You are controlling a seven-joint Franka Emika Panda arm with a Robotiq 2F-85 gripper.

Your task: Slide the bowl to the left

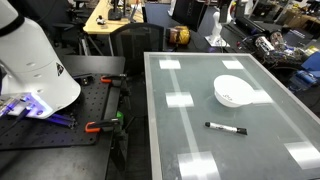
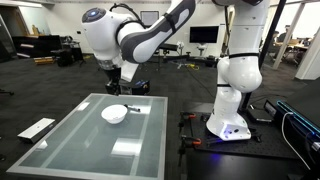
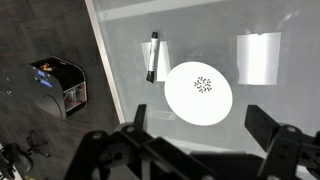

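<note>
The white round bowl (image 1: 233, 91) sits on the glass table (image 1: 200, 150), toward its far side. It also shows in an exterior view (image 2: 114, 114) and in the wrist view (image 3: 198, 92). A black marker pen (image 1: 226, 128) lies on the glass close to the bowl, and in the wrist view (image 3: 150, 57) it is just beyond the bowl's edge. My gripper (image 3: 200, 130) hangs well above the bowl, open and empty, with both fingers apart. In an exterior view the gripper (image 2: 115, 80) is above the bowl and not touching it.
The robot base (image 1: 35, 60) stands on a black bench beside the table, with orange-handled clamps (image 1: 100, 126) at the bench edge. A brown round object (image 1: 178, 36) and a white object (image 1: 215, 40) stand past the table's far end. A black box (image 3: 60, 85) is on the floor.
</note>
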